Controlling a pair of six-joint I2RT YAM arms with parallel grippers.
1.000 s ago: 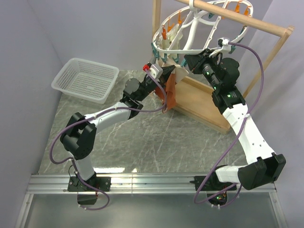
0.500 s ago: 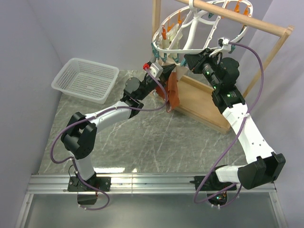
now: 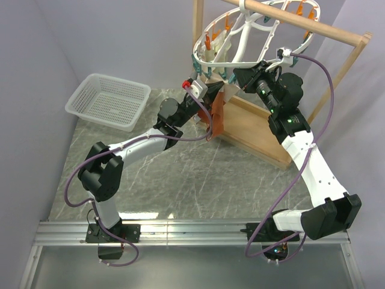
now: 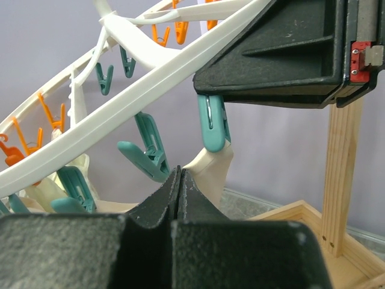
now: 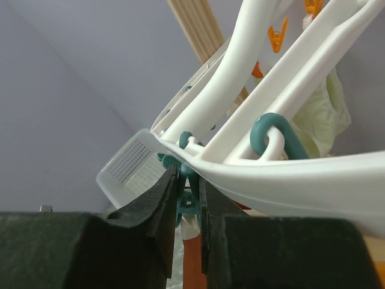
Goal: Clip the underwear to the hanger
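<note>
- The underwear hangs in the air under the near edge of the hanger. It is above the worktop and in front of the wooden frame.
- The rust-orange part falls straight down. The cream waistband is on top and goes up to one teal clip on the hanger rim.
- The top edge of the waistband reaches the lower end of this clip. I cannot tell if the clip already bites the cloth.
- The left gripper is just under this clip. Its jaws are pressed together, pinching the waistband, and the cloth comes out right at their tips.
- The right gripper comes to the hanger rim from the other side. Its jaws are pinching the upper end of the same teal clip.
- In the left wrist view, the black body of the right gripper sits directly over the clip.
- The hanger is a white oval with more teal and orange clips around it. It hangs from the rod of the frame.
- A cream cloth is already hanging on the hanger, further along the rim.
- A white basket stands at the far left of the worktop, well apart from both arms.
</note>
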